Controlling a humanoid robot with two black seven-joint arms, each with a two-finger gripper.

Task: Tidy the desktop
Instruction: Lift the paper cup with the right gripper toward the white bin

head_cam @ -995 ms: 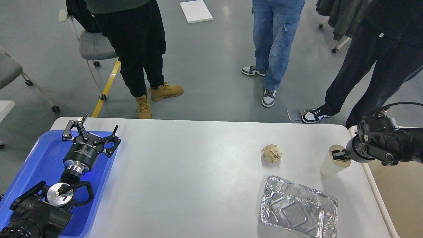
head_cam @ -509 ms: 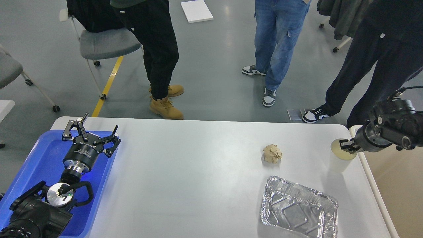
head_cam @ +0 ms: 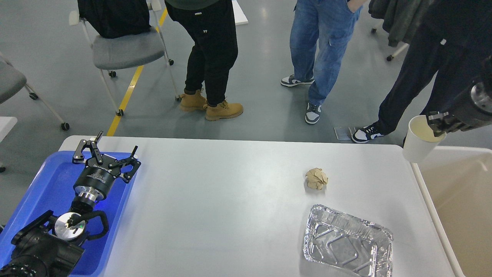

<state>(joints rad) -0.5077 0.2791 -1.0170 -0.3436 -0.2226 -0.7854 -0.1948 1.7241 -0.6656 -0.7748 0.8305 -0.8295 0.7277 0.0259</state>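
Note:
The desktop (head_cam: 215, 200) is a large white-grey tabletop with rounded corners. On it lie a crumpled brown paper ball (head_cam: 316, 179) and an empty foil tray (head_cam: 348, 240) at the front right. My right gripper (head_cam: 438, 122) is shut on the rim of a white paper cup (head_cam: 419, 140) and holds it in the air above the table's far right corner, beside the beige bin (head_cam: 457, 192). My left gripper (head_cam: 105, 152) is open and empty over the blue tray (head_cam: 42, 192) at the left.
Three people stand on the grey floor just beyond the table's far edge. A grey office chair (head_cam: 123, 46) stands at the back left. The beige bin runs along the table's right edge.
My right gripper has lifted the paper cup off the table and carried it up and to the right, toward the beige bin. The left arm has not moved. The person in black walked right.

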